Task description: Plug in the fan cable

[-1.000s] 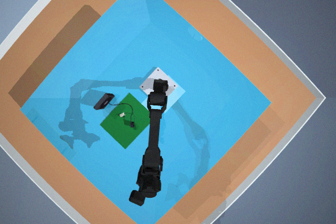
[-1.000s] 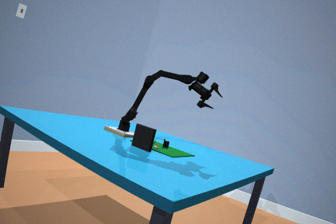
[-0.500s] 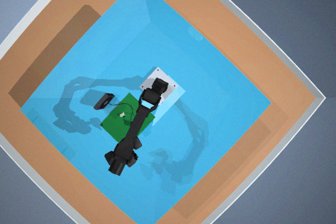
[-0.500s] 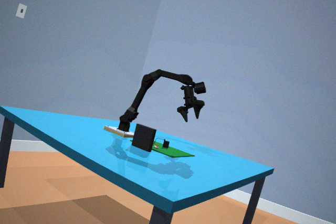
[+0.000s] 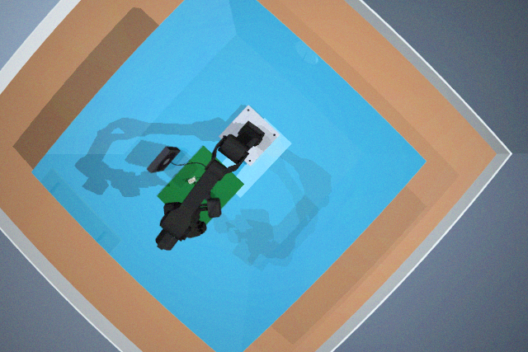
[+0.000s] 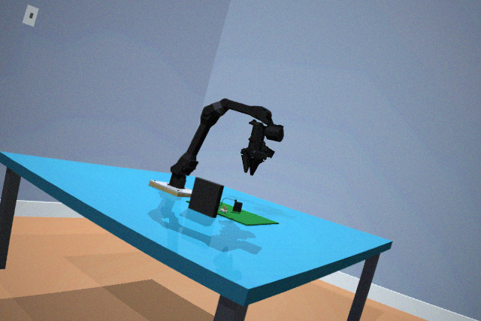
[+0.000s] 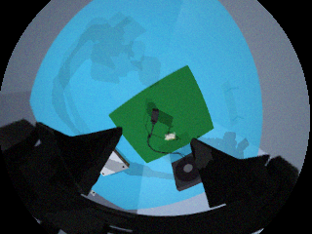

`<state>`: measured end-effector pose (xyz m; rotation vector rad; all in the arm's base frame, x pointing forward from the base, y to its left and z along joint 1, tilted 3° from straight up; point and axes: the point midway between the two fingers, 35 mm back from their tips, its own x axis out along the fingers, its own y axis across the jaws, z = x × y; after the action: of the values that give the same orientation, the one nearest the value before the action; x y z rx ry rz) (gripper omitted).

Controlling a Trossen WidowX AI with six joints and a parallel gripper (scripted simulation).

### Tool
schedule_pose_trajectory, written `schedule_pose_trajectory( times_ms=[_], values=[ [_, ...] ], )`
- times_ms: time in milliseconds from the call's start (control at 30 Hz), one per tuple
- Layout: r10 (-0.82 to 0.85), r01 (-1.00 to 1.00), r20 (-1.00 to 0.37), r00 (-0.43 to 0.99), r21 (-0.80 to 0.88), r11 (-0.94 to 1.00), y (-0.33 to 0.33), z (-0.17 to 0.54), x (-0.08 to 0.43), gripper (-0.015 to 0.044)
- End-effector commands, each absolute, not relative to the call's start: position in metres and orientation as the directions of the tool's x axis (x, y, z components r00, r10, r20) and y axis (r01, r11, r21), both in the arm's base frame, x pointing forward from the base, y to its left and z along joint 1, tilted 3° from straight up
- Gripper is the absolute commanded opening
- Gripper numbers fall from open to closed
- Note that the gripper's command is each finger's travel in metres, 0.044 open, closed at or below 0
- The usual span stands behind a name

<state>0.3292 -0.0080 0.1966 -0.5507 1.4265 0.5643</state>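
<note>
1. Top: we see the gripper [image 5: 185, 220] [image 6: 248, 173] [image 7: 158, 136] over the board [image 5: 176, 192] [image 6: 248, 218] [image 7: 190, 97], the arm hiding the plug [image 6: 237, 206] [image 7: 154, 115].
2. Exterior: we find the plug upright on the board, below the gripper.
3. Wrist: we note fingers wide, empty; the plug's long axis crosses their closing line.

The board [image 5: 228, 186] [image 6: 252, 218] [image 7: 180, 97] lies on the table [image 5: 341, 161] [image 6: 318, 247] [image 7: 214, 54]. In the top view, the fan [image 5: 164, 159] [image 6: 205, 198] [image 7: 186, 171] stands just off its upper-left side and the base plate [image 5: 248, 114] [image 6: 153, 183] [image 7: 113, 168] lies off its upper right. The header [image 5: 191, 180] [image 6: 222, 210] [image 7: 170, 136] sits on the board, toward the fan's side. The cable [image 5: 183, 164] [image 6: 228, 198] [image 7: 152, 143] runs from the fan over the board to the plug [image 6: 237, 206] [image 7: 154, 115], apart from the header and farther from the fan. The arm [image 5: 200, 190] [image 6: 198, 138] reaches from the base plate above the board.
</note>
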Motion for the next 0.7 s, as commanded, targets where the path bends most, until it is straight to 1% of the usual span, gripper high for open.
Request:
schedule_pose_trajectory(
  times_ms=[0,333,667],
  values=[
    [0.042,-0.649,-0.998,0.047,0.001,0.76,-0.008,0.189,0.328,0.044],
    [0.042,-0.649,-0.998,0.047,0.001,0.76,-0.004,0.097,0.331,0.044],
    [0.042,-0.649,-0.998,0.047,0.001,0.76,-0.004,0.091,0.332,0.044]
  ],
)
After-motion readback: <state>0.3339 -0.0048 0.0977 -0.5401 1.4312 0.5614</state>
